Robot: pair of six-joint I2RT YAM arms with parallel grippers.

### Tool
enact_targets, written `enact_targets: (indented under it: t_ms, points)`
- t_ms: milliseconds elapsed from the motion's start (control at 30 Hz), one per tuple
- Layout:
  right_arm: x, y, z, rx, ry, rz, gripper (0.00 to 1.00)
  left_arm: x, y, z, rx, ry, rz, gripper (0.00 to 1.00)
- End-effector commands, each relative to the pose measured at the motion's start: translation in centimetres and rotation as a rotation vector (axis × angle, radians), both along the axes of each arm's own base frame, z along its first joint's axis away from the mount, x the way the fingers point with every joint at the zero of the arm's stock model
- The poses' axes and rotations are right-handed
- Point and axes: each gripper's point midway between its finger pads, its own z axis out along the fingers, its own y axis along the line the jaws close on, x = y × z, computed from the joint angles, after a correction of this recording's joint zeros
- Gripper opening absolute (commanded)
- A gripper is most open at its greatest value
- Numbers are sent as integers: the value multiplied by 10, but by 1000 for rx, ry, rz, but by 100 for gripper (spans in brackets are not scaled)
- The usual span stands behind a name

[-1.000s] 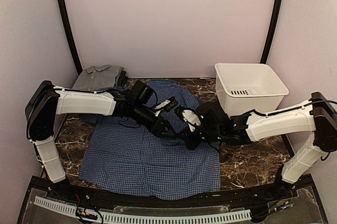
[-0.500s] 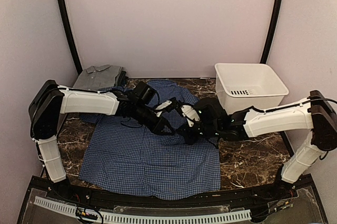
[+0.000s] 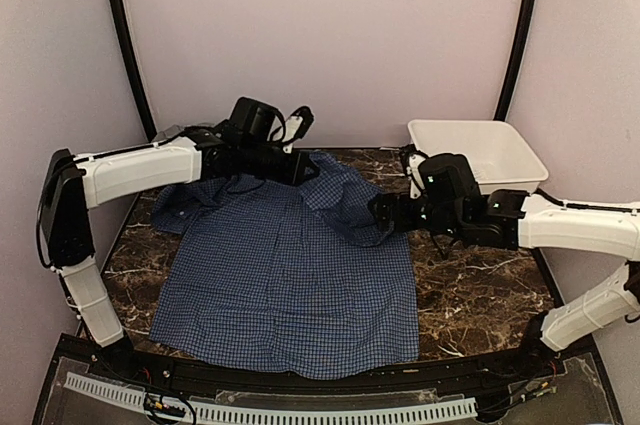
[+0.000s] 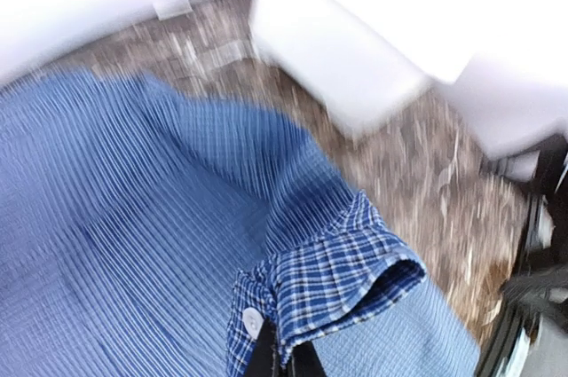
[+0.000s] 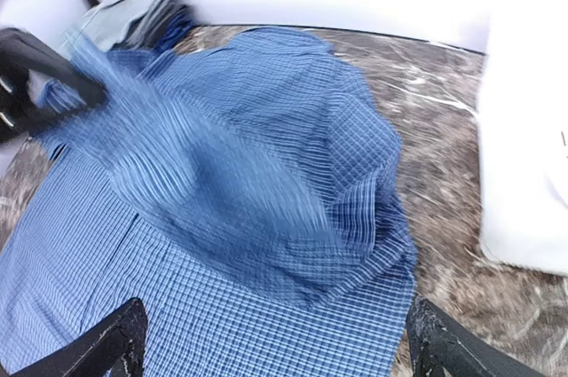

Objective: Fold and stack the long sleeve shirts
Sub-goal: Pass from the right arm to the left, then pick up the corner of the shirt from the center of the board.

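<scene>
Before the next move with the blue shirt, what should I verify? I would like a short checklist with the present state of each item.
1. Left gripper is shut on the cuff of the blue checked shirt: ok.
2. Right gripper is open and holds no cloth: ok.
3. Shirt body lies flat: ok.
4. Grey shirt is neatly folded at the rear left corner: cannot tell, mostly hidden and blurred.
5. White tub is apart from the blue shirt: ok.
</scene>
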Motion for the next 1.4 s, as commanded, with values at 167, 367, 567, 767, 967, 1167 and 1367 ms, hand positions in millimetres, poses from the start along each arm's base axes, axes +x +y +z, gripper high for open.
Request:
enact_targets:
  t_ms: [167,367,567,767,967,1167,1367]
  points:
    - [-31,-44,-38,51,217,-146,95,59,14,125,-180,-174,206,0]
    - [-81,-54,-96,50,510,-160,80,86,7,158,-285,-154,243,0]
    - [-125,-61,-130,25,705,-167,65,93,13,160,-307,-139,280,0]
    - [-164,-65,-152,-12,837,-164,40,101,19,154,-314,-135,301,0]
    - [-193,-72,-169,-80,923,-187,28,111,23,145,-339,-106,307,0]
    - [-210,-70,-179,-161,952,-192,25,116,21,141,-348,-104,301,0]
    - [-223,-74,-193,-273,968,-222,17,125,23,140,-366,-106,303,0]
